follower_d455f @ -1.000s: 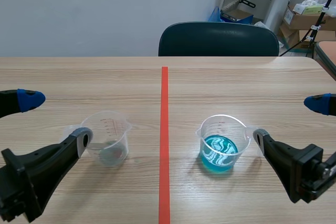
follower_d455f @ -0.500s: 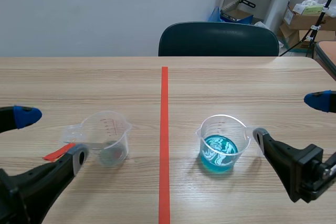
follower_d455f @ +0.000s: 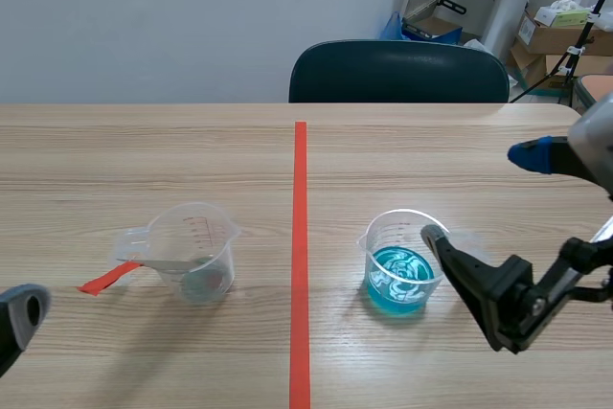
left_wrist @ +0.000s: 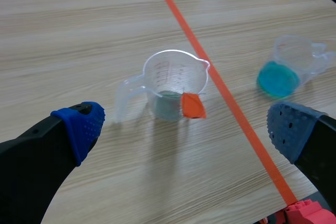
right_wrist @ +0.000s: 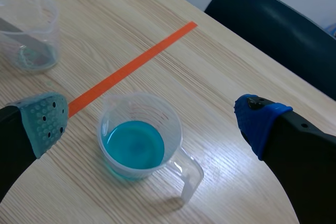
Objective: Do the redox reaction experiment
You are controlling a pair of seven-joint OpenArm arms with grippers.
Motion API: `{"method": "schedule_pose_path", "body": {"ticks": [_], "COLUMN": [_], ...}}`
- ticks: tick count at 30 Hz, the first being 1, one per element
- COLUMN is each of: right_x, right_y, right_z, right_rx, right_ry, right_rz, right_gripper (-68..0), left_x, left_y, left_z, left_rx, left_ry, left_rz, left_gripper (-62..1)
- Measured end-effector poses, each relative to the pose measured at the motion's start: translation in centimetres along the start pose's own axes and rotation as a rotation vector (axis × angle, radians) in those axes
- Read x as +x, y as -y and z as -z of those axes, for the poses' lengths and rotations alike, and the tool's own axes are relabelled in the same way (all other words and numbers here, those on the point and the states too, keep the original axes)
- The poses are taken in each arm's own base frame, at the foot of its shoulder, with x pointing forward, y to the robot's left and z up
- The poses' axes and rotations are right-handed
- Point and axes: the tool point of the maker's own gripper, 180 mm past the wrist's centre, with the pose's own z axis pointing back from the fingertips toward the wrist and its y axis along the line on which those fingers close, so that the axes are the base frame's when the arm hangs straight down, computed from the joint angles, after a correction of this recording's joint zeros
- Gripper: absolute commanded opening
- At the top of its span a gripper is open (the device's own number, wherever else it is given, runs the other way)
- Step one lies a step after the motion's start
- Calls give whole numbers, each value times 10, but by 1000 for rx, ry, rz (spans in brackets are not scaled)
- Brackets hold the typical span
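On the table [follower_d455f: 479, 141], clear cup [follower_d455f: 407, 229] of blue liquid [follower_d455f: 400, 278]

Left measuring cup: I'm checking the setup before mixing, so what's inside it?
A grey strip leans in the left measuring cup, its orange-red end sticking out past the rim. Greyish contents sit at the bottom; whether liquid, cannot tell.

On my counter [follower_d455f: 144, 141] a tape line [follower_d455f: 300, 237] ran away from me down the middle. The left cup [follower_d455f: 196, 246] stood left of it, with a strip [follower_d455f: 105, 280] resting in it, one end out over the rim on the side away from the line. The right cup [follower_d455f: 402, 256] stood right of the line, liquid in it, just beside one of my right fingers [follower_d455f: 450, 261]. A chair [follower_d455f: 397, 72] stood behind the counter.
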Motion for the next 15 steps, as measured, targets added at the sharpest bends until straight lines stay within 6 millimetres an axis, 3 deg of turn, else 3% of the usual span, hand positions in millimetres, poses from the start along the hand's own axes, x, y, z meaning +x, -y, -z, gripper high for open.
{"method": "schedule_pose_path", "body": {"ticks": [8,15], "right_x": [27,46], "right_y": [-30,-81], "right_z": [35,54], "right_rx": [120,304], "right_ry": [80,169], "right_rz": [-166,-291], "right_gripper": [4,4], "left_x": [-10,-15], "left_y": [-9,-10], "left_z": [-15,-26], "left_rx": [100,136], "left_ry": [-69,-98], "left_rz": [-21,-18], "left_gripper": [14,14]}}
